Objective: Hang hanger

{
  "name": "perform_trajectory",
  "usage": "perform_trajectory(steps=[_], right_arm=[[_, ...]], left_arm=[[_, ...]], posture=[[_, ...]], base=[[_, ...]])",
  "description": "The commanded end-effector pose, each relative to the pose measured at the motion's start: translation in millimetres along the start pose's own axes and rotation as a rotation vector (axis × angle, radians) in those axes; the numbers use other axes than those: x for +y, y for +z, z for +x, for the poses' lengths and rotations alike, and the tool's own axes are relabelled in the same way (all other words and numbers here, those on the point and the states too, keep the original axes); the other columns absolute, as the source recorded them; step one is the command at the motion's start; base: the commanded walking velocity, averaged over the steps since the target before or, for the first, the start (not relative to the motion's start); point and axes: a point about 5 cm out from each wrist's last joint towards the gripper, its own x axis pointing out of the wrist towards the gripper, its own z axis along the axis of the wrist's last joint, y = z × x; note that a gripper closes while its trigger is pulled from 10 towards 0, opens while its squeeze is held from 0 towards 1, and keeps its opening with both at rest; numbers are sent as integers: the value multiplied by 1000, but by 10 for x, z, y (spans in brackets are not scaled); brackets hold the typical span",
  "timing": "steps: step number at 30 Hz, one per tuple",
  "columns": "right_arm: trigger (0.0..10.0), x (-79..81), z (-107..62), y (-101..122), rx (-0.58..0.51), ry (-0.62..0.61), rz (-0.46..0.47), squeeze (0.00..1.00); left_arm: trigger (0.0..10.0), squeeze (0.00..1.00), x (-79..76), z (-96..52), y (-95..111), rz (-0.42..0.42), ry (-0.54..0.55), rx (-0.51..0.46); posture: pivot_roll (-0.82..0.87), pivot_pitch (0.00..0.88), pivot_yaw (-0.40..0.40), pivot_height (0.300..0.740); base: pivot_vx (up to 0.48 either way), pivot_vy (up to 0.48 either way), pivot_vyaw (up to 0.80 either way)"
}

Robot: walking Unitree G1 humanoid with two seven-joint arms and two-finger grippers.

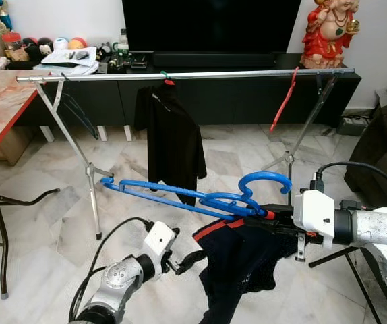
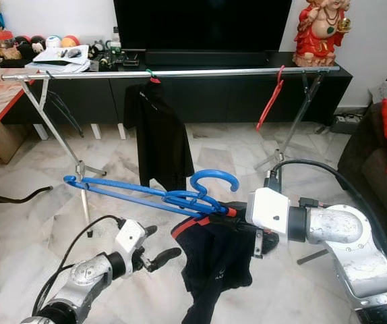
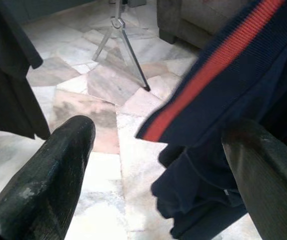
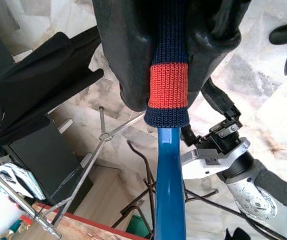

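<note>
Right fingers clamp blue hanger and navy garment collar; left fingers spread open beside the garment.

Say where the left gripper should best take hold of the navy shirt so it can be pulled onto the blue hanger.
Probably the red-striped collar edge, approached from the robot's left. It hangs just ahead of the open left gripper, a firm ribbed band, while the right gripper pins the navy shirt against the blue hanger.
</note>
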Motion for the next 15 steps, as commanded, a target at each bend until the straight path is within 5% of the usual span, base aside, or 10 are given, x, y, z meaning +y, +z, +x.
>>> perform_trajectory(steps=[1,15], right_arm=[[0,-16,-35,88,-12,-1,-37,0],[0,4,-48,173,-28,35,-54,0]], left_arm=[[10000,0,-18,17,-6,22,-18,16],[10000,0,-151,112,15,21,-112,18]], posture=[[-59,62,-17,740],[-74,66,-21,740]], base=[[0,0,0],[0,0,0]])
